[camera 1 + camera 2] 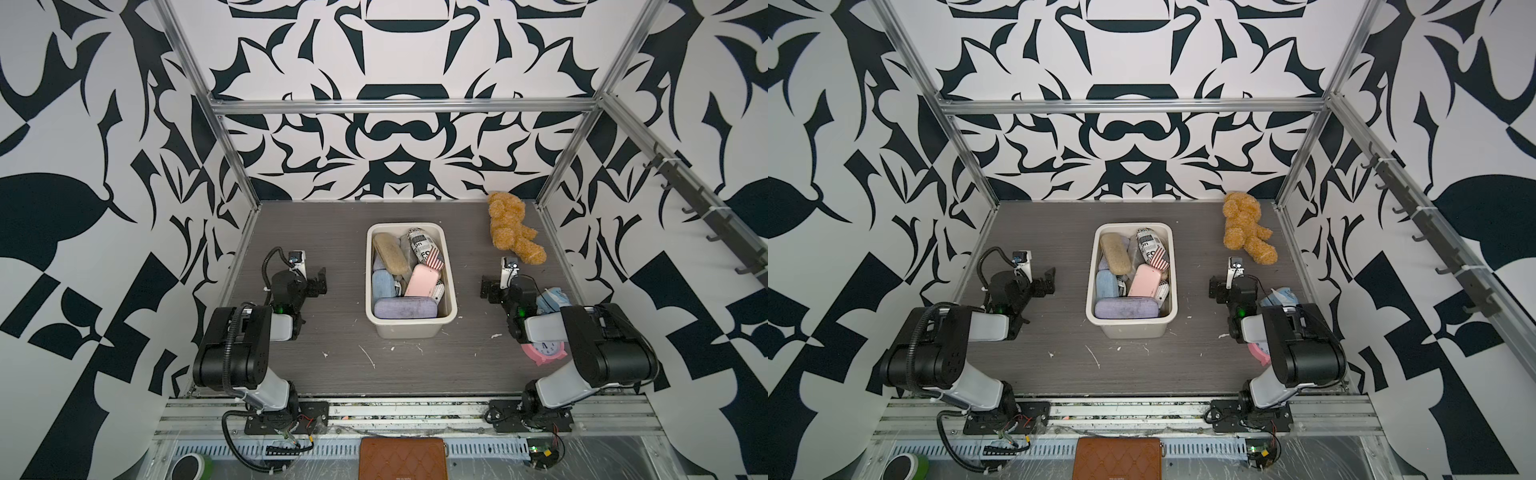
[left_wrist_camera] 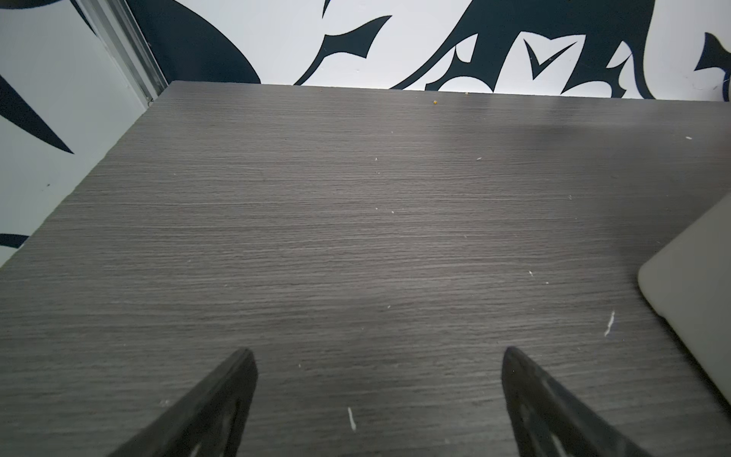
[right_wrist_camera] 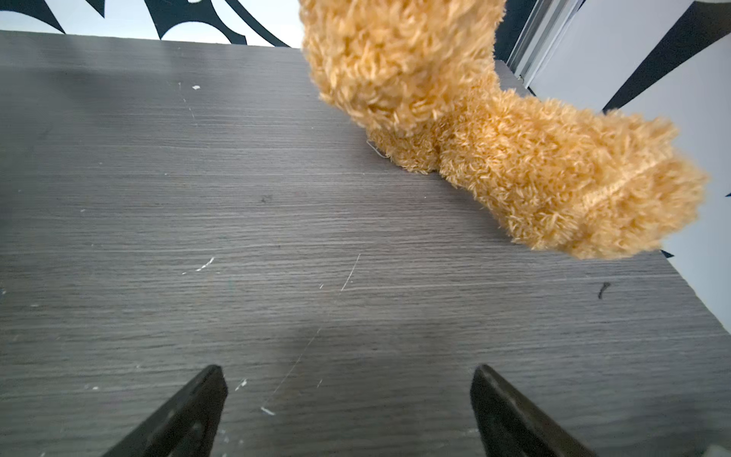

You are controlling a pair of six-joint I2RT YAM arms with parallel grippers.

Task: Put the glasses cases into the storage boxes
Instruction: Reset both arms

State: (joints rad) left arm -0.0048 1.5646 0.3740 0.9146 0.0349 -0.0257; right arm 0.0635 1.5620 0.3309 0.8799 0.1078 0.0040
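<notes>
My left gripper (image 2: 378, 349) and right gripper (image 3: 348, 367) both stand spread wide with nothing between the jaws, low over the bare table (image 1: 291, 232). The tub (image 1: 368, 266) sits between them. Its long axis runs away from my bases toward the back wall, and it is about equally near to either arm. The glasses cases (image 1: 422, 280) lie piled inside it, with the lilac case (image 1: 405, 308) crosswise at the near end. I see no case loose on the table, though my right arm may hide one. I judge there is little or nothing left to fetch.
</notes>
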